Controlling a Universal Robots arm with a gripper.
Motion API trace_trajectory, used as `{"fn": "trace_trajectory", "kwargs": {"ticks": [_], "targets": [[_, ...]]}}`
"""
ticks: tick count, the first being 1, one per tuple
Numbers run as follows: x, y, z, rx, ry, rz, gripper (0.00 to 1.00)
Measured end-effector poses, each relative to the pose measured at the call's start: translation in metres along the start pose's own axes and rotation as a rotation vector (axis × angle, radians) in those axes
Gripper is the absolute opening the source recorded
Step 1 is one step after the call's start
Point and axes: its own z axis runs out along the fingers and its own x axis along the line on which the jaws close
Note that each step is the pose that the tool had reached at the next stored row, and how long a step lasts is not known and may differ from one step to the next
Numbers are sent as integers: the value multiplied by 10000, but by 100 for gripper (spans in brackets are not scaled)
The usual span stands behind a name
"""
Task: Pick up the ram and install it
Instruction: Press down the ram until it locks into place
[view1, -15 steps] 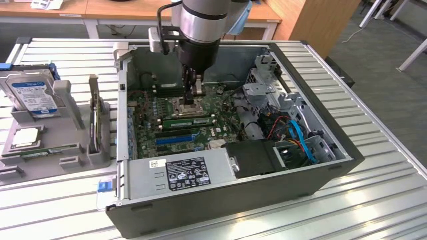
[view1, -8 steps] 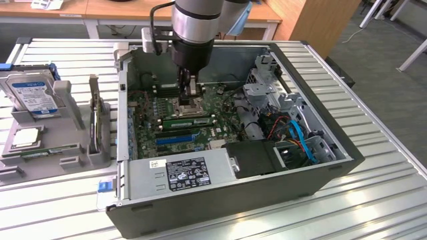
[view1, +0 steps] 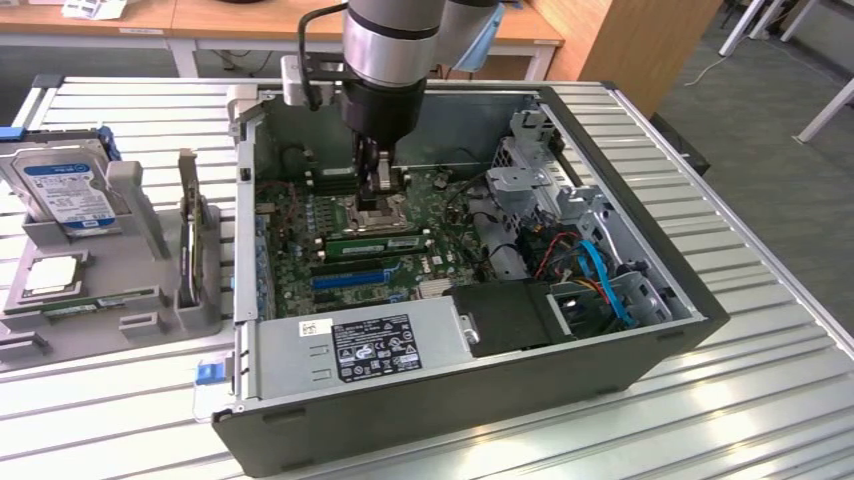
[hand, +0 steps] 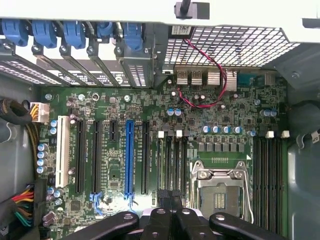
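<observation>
While the arm reached down into the open computer case (view1: 627, 375) on the slatted table (view1: 787, 400), the gripper (view1: 380, 190) stood closed over the motherboard (view1: 400, 262), close to the empty processor socket (hand: 220, 192), and whether it clasped anything between its fingers (hand: 170, 202) could not be told. A long green ram (view1: 380, 242) lay in a slot just in front of the socket, toward the power supply (view1: 367, 345). At the exterior view's left, right beside the case, a grey holder (view1: 134, 300) carried a hard drive (view1: 67, 190) with a blue label and a square silver chip (view1: 54, 275).
</observation>
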Motion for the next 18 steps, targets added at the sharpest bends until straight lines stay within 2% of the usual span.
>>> {"fn": "trace_trajectory", "kwargs": {"ticks": [18], "targets": [[5,-9,174,0,1,1,10]]}}
